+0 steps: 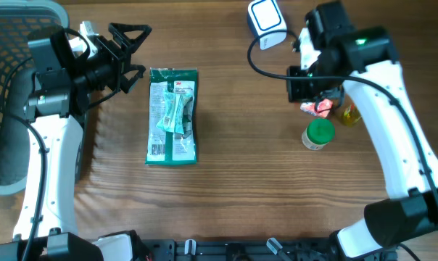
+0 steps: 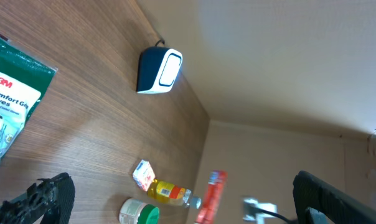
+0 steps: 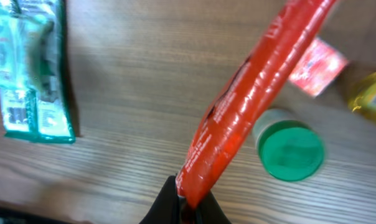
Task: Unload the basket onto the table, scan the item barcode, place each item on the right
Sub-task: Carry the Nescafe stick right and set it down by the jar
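Observation:
My right gripper point(image 3: 189, 200) is shut on the lower end of a long red packet point(image 3: 250, 99), which it holds in the air above the table. From overhead only a bit of the red packet point(image 1: 317, 107) shows under the right gripper point(image 1: 312, 93). The left wrist view catches the red packet point(image 2: 210, 194) hanging upright over the table. The white and dark-blue scanner point(image 1: 266, 18) stands at the back of the table, behind the right arm; the scanner point(image 2: 158, 71) shows its white face. My left gripper point(image 1: 128, 49) is open and empty at the far left.
A green glove packet point(image 1: 173, 116) lies flat at centre left. A green-lidded jar point(image 1: 318, 134), a yellow bottle point(image 1: 349, 114) and a small red-and-white box point(image 3: 317, 65) sit under the right arm. A mesh basket point(image 1: 9, 109) stands at the left edge.

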`<state>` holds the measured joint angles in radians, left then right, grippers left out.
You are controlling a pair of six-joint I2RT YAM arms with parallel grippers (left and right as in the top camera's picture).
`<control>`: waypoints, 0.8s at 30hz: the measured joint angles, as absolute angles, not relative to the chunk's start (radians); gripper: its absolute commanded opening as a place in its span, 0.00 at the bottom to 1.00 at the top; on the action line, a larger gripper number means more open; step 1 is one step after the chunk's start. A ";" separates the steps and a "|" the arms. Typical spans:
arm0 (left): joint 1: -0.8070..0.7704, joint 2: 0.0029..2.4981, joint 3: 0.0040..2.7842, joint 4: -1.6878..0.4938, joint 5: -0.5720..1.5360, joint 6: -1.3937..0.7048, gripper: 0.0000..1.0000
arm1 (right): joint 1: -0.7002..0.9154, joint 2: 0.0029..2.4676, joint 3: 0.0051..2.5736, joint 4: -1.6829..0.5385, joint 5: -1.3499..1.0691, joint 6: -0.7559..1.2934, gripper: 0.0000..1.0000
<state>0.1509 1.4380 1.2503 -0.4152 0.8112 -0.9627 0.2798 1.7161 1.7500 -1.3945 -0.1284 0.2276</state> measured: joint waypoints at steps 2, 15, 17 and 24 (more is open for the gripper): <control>0.151 1.438 1.250 -0.416 0.811 -0.963 1.00 | 0.280 1.717 1.654 -1.326 -0.131 0.262 0.04; 0.151 1.438 1.250 -0.415 0.810 -0.963 1.00 | 0.280 1.721 1.166 -0.867 -0.078 0.352 0.06; 0.151 1.438 1.250 -0.415 0.810 -0.963 1.00 | 0.280 1.721 1.147 -0.848 -0.065 0.352 0.09; 0.151 1.438 1.250 -0.415 0.810 -0.963 1.00 | 0.280 1.721 1.141 -0.849 -0.018 0.340 0.36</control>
